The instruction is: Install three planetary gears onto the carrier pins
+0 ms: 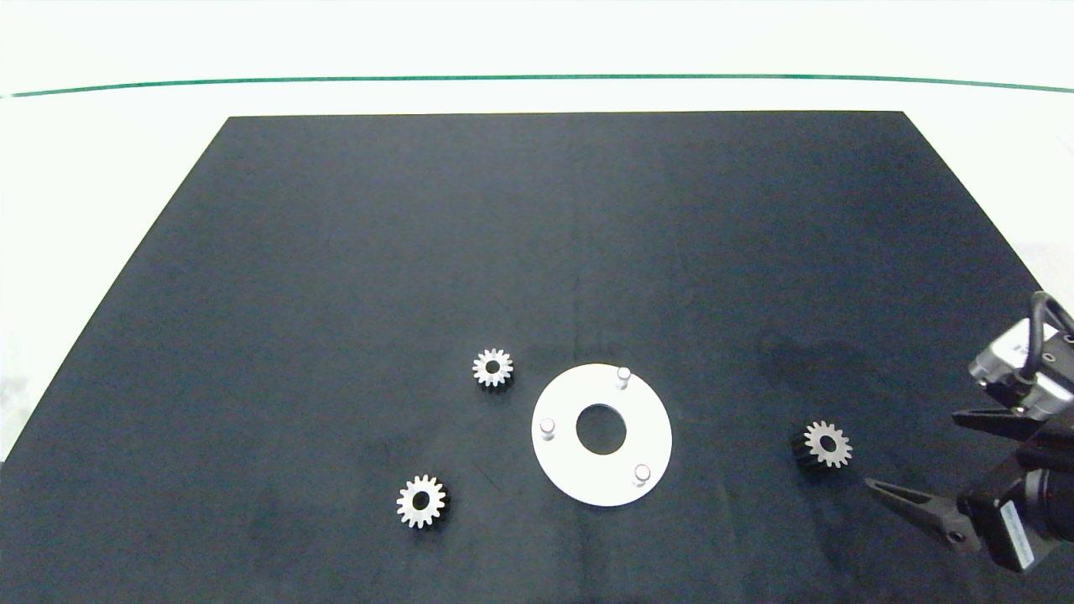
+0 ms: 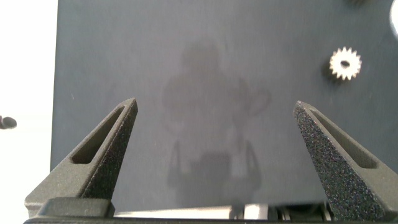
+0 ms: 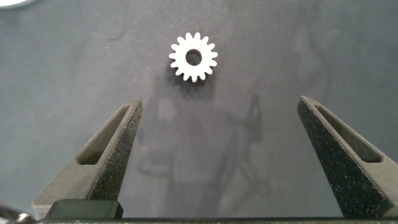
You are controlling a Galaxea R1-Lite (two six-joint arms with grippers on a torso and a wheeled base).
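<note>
1. Now the right gripper (image 1: 910,457) is spread wide, empty, near the right-hand planetary gear (image 1: 827,444), which lies flat on the black mat (image 1: 537,235); the other two gears (image 1: 492,367) (image 1: 421,501) lie left of the white disc (image 1: 579,478)
2. All three carrier pins (image 1: 623,377) are bare
3. Centre the fingers around the teeth, lower straight, close gently
4. The left gripper (image 2: 214,115) is also spread, empty, out of the head view

two gears (image 1: 492,367) left of disc (image 1: 602,474), one gear (image 1: 827,444) right
</note>
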